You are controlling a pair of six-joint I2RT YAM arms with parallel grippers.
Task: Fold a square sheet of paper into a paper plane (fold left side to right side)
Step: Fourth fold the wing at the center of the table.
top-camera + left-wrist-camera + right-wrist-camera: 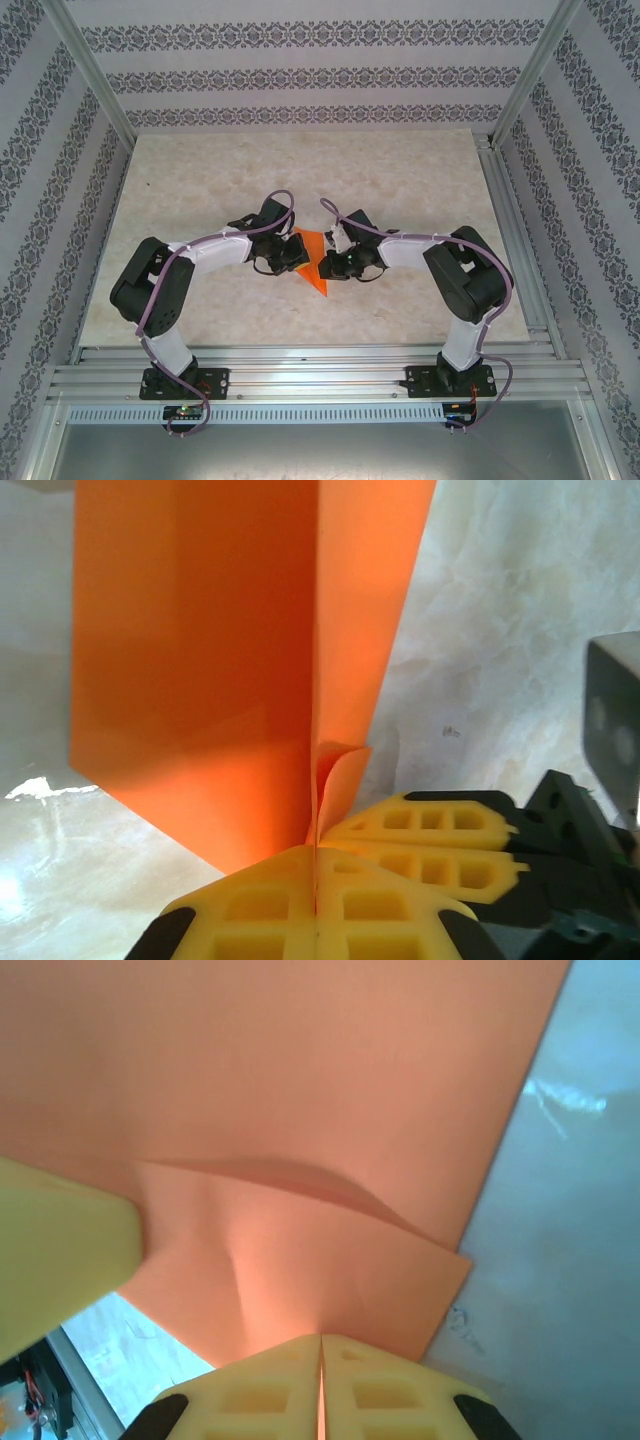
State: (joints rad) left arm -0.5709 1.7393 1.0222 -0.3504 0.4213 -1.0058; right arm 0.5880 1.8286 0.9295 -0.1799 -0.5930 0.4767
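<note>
The orange paper [312,262] sits about midway between the left and right edges of the pale marbled surface [200,180], a little closer to the near edge than to the far one. From above it reads as a creased wedge, broad on its far side and narrowing to a point that aims at the near edge.

The left arm [200,255] and the right arm [440,255] both bend inward, and their ends meet at the paper from either side.

In the left wrist view, the left jaws are pressed fully together, and the yellow pads [270,910] pinch the paper's lower edge right at a straight crease. A small flap curls out of the fold just above them. The right arm's yellow pads [430,830] lie just beside them, touching the same stretch of paper.

In the right wrist view, the right jaws are likewise closed, with a thin edge of the paper caught in the seam between the pads [380,1390]. A shallow ripple runs across the sheet above that grip. One of the left arm's pads [55,1260] rests against the paper at the left.

Whether the paper lies on the surface or is held slightly off it cannot be told.
</note>
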